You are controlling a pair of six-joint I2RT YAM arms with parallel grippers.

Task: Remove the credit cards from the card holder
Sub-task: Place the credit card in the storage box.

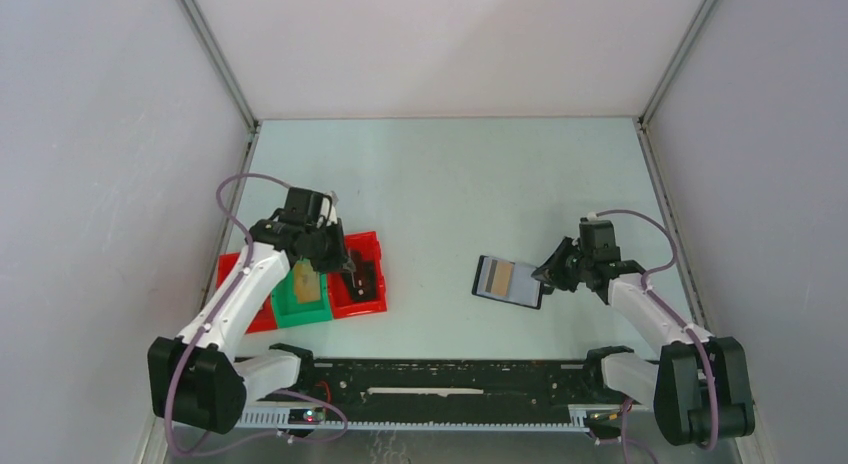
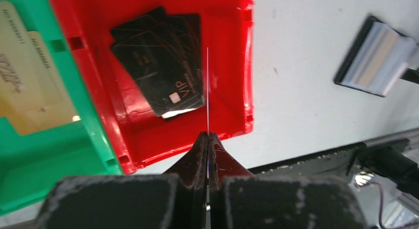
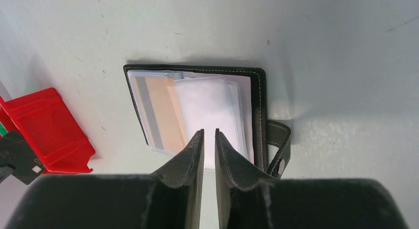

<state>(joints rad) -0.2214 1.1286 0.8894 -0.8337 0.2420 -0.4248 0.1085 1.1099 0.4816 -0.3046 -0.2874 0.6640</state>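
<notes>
My left tool (image 2: 208, 135) is clamped on a thin card (image 2: 207, 81), edge-on, above the red tray (image 2: 232, 66). My right tool (image 3: 207, 133) stands a slit apart over the card holder (image 3: 259, 105), which lies open on the worktop (image 3: 321, 51), tan card (image 3: 160, 110) inside

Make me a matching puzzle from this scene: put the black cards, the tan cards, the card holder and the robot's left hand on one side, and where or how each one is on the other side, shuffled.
Things:
1. black cards
2. tan cards
3. card holder
4. left hand

Places or states:
a. in the green tray
b. shut on a single card
c. lying open on the table
d. in the red tray

Pairs: 1-d, 2-a, 3-c, 4-b.
</notes>
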